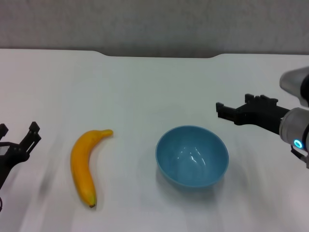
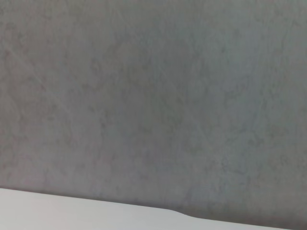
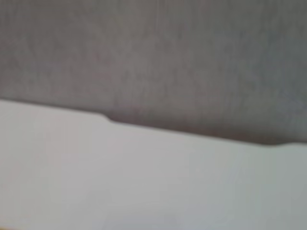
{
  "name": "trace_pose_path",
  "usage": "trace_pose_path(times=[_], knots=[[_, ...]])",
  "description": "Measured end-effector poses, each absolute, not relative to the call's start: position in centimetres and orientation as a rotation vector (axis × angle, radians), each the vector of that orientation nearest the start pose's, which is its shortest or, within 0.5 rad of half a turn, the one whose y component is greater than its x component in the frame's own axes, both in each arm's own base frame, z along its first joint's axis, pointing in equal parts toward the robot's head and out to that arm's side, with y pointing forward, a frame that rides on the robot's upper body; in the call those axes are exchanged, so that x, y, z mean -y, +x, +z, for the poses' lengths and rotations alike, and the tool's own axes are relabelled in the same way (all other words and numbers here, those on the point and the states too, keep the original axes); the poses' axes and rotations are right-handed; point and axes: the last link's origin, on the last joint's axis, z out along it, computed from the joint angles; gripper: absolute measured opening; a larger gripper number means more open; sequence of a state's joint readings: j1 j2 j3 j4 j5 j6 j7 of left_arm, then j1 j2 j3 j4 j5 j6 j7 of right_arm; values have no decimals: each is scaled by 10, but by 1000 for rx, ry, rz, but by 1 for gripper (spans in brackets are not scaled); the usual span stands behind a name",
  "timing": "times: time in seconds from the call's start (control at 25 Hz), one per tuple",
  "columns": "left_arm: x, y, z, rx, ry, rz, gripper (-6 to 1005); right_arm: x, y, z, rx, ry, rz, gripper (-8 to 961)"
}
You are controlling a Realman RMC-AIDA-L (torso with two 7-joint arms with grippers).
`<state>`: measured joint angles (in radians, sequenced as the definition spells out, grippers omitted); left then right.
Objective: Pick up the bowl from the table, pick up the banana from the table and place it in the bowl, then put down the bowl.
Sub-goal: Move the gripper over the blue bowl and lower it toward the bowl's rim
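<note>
The bowl (image 1: 192, 156) sits upright on the table (image 1: 145, 92), light blue and glossy, with nothing inside it. That bowl is our landmark. To the bowl's left, well apart from it, lies the banana (image 1: 84, 165), flat on the white surface, its stem end angled up toward the far edge and its small dark tip pointing toward the near edge. Nothing touches either one.

Over on the bowl's right, and a little farther back than it, the right gripper (image 1: 226, 112) reaches in, black fingers pointing toward the bowl's side of the table. It is near the bowl's rim but clear of it. Those fingers are spread.

Far to the bowl's left, beyond the banana, the left gripper (image 1: 19, 139) sits low at the edge of the head view. Its two dark fingers stand spread apart with a clear gap between them, gripping nothing and well short of the banana.

Behind the bowl, the table's far edge shows its shallow notch against a grey wall (image 1: 154, 24). Both wrist views show only that wall (image 2: 153, 96) and a strip of the table edge (image 3: 144, 182).
</note>
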<state>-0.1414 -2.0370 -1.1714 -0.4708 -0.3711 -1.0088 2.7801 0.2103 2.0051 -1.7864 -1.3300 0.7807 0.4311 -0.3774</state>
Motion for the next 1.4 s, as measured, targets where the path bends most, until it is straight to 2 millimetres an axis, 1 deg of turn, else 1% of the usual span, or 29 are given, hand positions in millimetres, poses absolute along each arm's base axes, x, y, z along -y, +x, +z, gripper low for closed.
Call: trace_pose_path(times=[0.2, 0.36, 0.68, 0.88, 1.4], knots=[[-283, -352, -10, 774, -1584, -783, 894, -367, 223, -13, -1017, -2151, 204, 891], [-284, -351, -11, 772, -1585, -787, 894, -367, 229, -16, -1064, -2168, 153, 891], [-285, -350, -10, 769, -1585, -792, 894, -369, 243, -38, -1170, -2177, 73, 889], [-285, -349, -11, 767, -1586, -793, 893, -367, 243, -54, -1179, -2206, 45, 887], [-285, -349, -10, 763, -1579, -800, 894, -361, 251, -67, -1214, -2199, 20, 884]])
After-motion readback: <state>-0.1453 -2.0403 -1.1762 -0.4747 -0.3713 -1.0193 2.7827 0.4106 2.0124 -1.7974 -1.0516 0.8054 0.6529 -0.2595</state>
